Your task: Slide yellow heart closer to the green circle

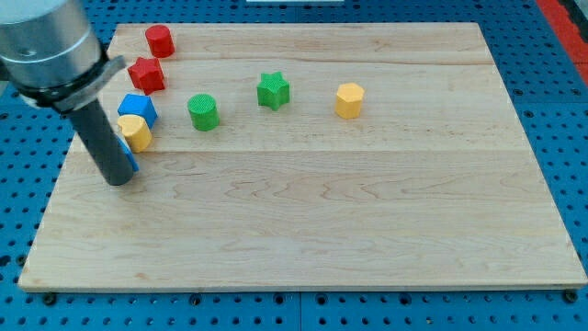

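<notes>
The yellow heart (136, 132) lies near the board's left edge, touching a blue block (137, 108) just above it. The green circle (203, 111) stands to its right, about a block's width away and slightly higher. My tip (118, 180) rests on the board below and slightly left of the yellow heart, close to it. A second blue block (129, 158) is mostly hidden behind the rod, just under the heart.
A red star (146, 74) and a red circle (159, 40) sit above the blue block at the top left. A green star (273, 90) and a yellow hexagon (349, 100) lie right of the green circle. The board's left edge (64, 165) is near my tip.
</notes>
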Robot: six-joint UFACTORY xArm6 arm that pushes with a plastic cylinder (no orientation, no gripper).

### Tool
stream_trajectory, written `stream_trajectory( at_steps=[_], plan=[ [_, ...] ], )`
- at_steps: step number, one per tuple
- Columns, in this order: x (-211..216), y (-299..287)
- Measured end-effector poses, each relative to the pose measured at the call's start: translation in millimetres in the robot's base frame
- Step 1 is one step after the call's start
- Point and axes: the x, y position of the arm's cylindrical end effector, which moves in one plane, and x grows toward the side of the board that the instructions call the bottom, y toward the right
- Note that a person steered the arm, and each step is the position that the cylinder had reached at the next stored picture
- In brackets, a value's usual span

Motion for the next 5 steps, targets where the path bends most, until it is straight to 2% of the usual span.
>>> stream_trajectory(
  at_steps=[1, 2, 3, 4, 5],
  plan=[
    [13.7, -2.3],
    [20.4, -55.8],
    [10.5, -85.9],
    [-18.2, -85.9],
    [-26.8, -86.3]
  ],
)
